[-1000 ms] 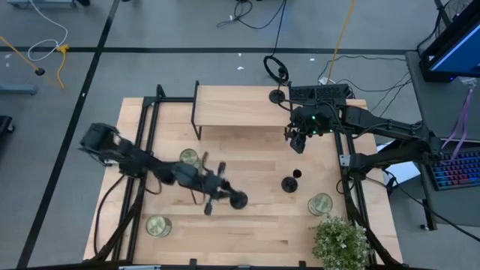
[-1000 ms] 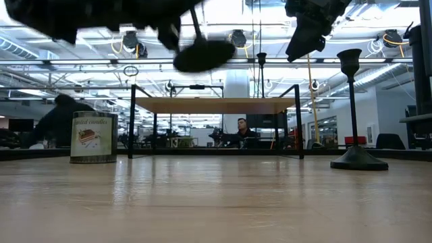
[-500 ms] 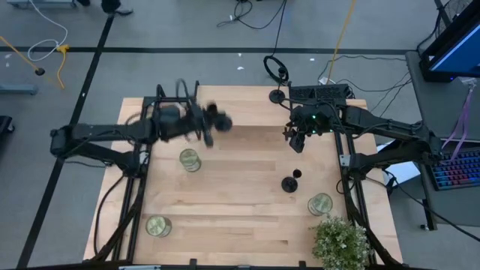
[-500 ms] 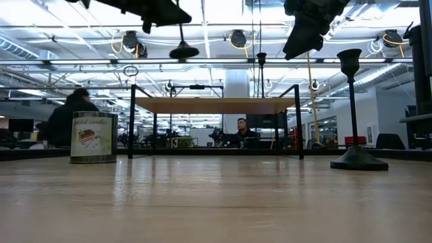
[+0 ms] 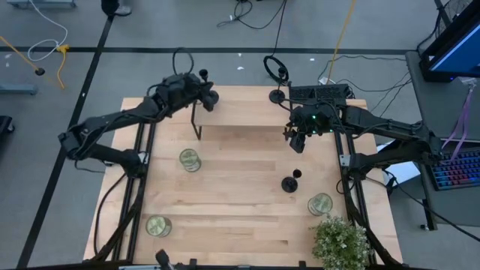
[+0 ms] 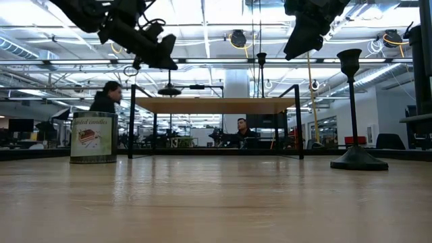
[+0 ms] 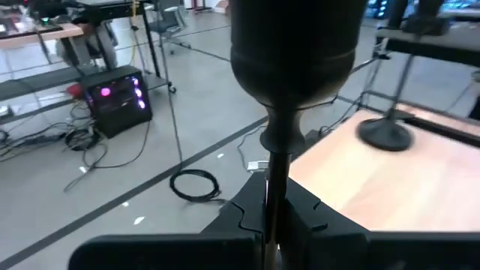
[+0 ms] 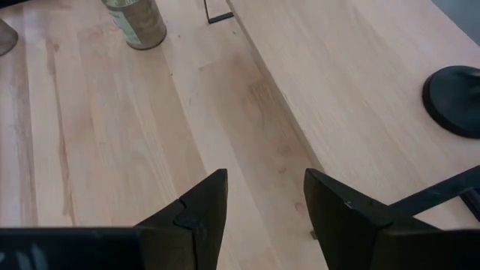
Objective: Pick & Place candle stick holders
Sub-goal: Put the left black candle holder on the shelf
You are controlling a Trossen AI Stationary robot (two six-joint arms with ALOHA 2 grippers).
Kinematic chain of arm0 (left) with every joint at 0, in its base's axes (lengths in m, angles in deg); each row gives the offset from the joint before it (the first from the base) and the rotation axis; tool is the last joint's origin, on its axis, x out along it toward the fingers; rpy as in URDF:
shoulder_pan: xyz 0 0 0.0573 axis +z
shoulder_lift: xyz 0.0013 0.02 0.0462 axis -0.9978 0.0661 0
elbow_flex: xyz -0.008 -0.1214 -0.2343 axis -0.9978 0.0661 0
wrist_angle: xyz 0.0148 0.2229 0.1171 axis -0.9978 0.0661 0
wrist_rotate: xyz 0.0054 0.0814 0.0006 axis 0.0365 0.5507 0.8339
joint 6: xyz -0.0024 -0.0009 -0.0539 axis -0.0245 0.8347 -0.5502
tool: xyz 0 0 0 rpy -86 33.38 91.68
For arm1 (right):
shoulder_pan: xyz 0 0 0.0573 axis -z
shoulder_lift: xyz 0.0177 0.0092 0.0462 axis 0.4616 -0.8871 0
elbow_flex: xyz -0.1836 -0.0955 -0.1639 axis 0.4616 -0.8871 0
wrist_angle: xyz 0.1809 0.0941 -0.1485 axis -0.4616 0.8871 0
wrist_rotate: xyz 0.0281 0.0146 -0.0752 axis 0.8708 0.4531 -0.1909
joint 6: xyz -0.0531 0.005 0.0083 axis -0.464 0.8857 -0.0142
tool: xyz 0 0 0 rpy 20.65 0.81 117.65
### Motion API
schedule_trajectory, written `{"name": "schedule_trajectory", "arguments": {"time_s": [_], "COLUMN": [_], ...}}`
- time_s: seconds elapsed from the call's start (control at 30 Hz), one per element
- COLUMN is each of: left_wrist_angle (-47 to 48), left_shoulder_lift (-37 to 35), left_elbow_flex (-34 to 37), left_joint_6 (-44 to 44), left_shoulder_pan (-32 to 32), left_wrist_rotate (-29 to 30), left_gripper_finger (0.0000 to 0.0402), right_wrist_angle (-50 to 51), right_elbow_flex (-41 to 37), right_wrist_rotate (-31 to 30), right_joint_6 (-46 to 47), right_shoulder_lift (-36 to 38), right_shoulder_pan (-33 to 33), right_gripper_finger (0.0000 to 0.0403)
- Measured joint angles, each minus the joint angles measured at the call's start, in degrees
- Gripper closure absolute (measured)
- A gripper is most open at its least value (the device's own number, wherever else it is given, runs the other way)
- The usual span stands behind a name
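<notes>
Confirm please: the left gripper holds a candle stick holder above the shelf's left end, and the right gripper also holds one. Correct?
Only partly. The left gripper does grip a candle stick holder by its stem at the raised shelf's left end. The right gripper holds nothing: the right wrist view shows its fingers open over bare wood.

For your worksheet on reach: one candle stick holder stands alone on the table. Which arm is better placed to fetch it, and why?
Right. The right gripper is open, empty, near that standing holder; the left gripper grips another holder.
</notes>
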State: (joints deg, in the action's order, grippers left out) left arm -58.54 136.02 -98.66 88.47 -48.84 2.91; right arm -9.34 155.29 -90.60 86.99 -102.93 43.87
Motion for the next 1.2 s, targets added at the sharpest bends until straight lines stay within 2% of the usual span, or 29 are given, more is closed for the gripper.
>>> {"name": "schedule_trajectory", "arguments": {"time_s": [0.53, 0.7, 1.0, 1.2], "left_wrist_angle": [-2.2, -3.0, -1.5, 0.0], "left_shoulder_lift": [6.1, 6.3, 6.3, 6.3], "left_elbow_flex": [0.0, 0.0, 0.0, 0.0], "left_joint_6": [0.0, -1.1, 1.9, 1.7], "left_shoulder_pan": [4.3, 4.6, 4.6, 4.6], "left_wrist_rotate": [-0.6, -1.9, -1.7, -1.7], "left_gripper_finger": [0.0392, 0.0377, 0.0369, 0.0356], "right_wrist_angle": [0.0, 0.0, -0.8, -1.3], "right_elbow_flex": [0.0, 0.0, 0.0, 0.0], "right_wrist_rotate": [0.0, 0.0, 0.0, 0.0], "right_joint_6": [-0.3, -0.3, -0.3, -4.2], "right_shoulder_lift": [0.0, 0.0, 0.0, 0.0], "right_shoulder_pan": [0.0, 0.0, 0.0, -1.7], "right_gripper_finger": [0.0234, 0.0234, 0.0234, 0.0234]}}
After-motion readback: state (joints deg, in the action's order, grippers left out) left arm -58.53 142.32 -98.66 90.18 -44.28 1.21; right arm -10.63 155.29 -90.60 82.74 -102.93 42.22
